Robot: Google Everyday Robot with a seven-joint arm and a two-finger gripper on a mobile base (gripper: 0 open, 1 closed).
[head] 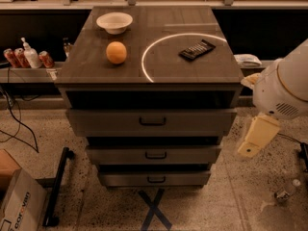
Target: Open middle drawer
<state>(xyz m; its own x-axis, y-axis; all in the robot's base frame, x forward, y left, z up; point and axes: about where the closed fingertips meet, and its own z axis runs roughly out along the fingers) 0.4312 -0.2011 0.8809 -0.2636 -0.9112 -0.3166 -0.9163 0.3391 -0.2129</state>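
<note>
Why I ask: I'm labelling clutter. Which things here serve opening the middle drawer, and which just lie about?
For the job: middle drawer; gripper, right of the cabinet, apart from it.
Lying about: bowl, orange, black gadget on top; cans, bottle on left shelf; cardboard box.

Floor before middle drawer (154, 154) open, only flat tape cross (154, 210) underfoot. Gripper (251, 147) hangs right of cabinet, apart from it. Cardboard box (17, 203) and black bar (57, 186) crowd left approach.
</note>
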